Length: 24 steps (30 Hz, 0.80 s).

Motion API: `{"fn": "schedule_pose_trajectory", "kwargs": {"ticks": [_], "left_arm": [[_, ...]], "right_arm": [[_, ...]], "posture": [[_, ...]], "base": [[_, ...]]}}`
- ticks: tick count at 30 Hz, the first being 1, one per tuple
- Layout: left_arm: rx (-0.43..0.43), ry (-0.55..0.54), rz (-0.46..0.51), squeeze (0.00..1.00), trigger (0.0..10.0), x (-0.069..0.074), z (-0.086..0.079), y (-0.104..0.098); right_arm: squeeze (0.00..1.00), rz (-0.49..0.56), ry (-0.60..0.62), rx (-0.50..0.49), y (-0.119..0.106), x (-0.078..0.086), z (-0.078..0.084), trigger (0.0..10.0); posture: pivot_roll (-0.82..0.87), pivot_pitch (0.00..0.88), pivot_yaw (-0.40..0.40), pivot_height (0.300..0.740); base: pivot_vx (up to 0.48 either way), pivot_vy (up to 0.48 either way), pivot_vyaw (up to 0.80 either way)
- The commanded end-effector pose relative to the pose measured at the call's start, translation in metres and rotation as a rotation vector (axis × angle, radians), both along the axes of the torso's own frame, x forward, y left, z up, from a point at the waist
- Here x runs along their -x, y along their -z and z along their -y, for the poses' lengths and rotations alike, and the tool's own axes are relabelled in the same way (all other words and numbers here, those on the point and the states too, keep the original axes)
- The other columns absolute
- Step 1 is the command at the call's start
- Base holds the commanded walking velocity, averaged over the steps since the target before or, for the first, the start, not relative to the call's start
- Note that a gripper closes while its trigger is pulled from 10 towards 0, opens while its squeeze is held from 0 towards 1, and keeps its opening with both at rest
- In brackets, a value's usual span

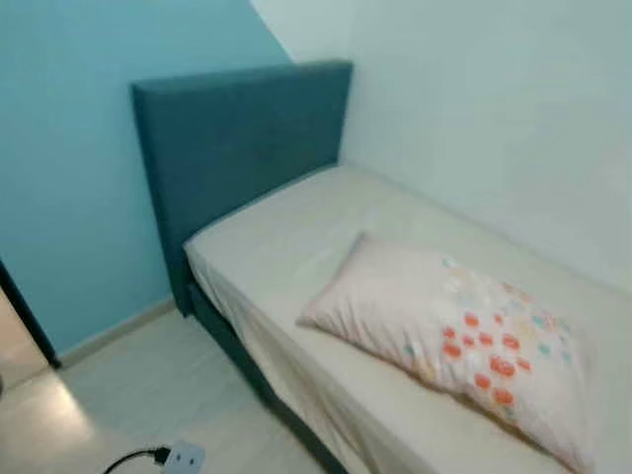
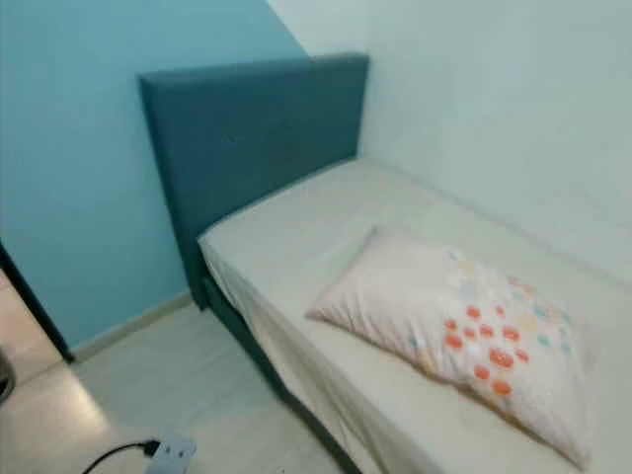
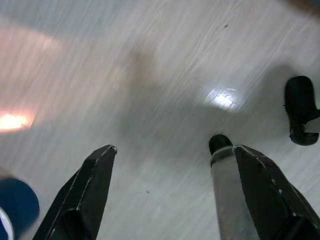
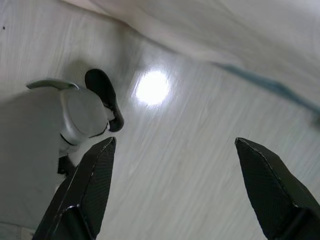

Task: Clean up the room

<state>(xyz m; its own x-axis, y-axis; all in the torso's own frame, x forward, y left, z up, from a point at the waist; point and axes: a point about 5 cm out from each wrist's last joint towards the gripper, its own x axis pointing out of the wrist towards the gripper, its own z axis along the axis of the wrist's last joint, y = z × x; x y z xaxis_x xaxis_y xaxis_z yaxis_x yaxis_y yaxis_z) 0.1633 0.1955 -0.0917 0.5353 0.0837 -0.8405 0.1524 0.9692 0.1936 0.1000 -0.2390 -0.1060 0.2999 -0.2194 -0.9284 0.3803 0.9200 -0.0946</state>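
Single bed point(image 1: 296, 247) with cream sheet, set against a white wall. Pillow point(image 1: 449, 336) with orange and teal dots lying on the bed, well away from the teal headboard point(image 1: 242, 138). White part of the robot's arm in view beside the bed. Left gripper point(image 3: 172, 155) released, fingers spread above pale floorboards. Right gripper point(image 4: 175, 145) likewise spread, near the bed's hanging sheet.
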Motion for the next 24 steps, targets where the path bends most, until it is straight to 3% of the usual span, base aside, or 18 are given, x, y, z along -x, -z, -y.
{"fn": "schedule_pose_trajectory", "kwargs": {"ticks": [1,12,15,20,21,24], "left_arm": [[0.033,-0.021,0.011,0.00,10.0,-0.004,0.005,-0.001],[0.062,-0.076,0.035,0.00,10.0,-0.010,0.005,-0.004],[0.028,-0.080,0.031,0.00,10.0,-0.010,0.000,-0.004],[0.011,-0.089,0.029,0.00,10.0,-0.010,-0.004,-0.004],[-0.045,-0.092,0.024,0.00,10.0,-0.008,-0.011,-0.005],[-0.076,-0.101,0.022,0.00,10.0,-0.007,-0.016,-0.005]], "right_arm": [[0.00,0.026,0.025,-0.002,-0.002,-0.003,0.003,10.0],[0.00,0.058,0.031,-0.033,-0.002,-0.007,0.001,10.0],[0.00,0.140,-0.018,-0.030,-0.015,-0.046,0.003,10.0],[0.00,0.152,-0.071,-0.025,-0.017,-0.050,0.002,10.0],[0.00,0.138,-0.139,-0.017,-0.016,-0.047,0.002,10.0],[0.00,0.136,-0.174,-0.015,-0.016,-0.046,0.003,10.0]], "posture": [[0.05,0.000,-0.052,0.726],[0.05,0.000,-0.052,0.726],[0.05,0.000,-0.051,0.726],[0.05,0.000,-0.050,0.726],[0.05,0.000,-0.049,0.726],[0.05,0.000,-0.051,0.726]], "base": [[0.000,0.000,-0.72],[0.000,0.000,-0.72],[0.000,0.000,-0.72],[0.000,0.000,-0.62],[0.285,0.000,0.00],[0.272,0.000,0.00]]}}
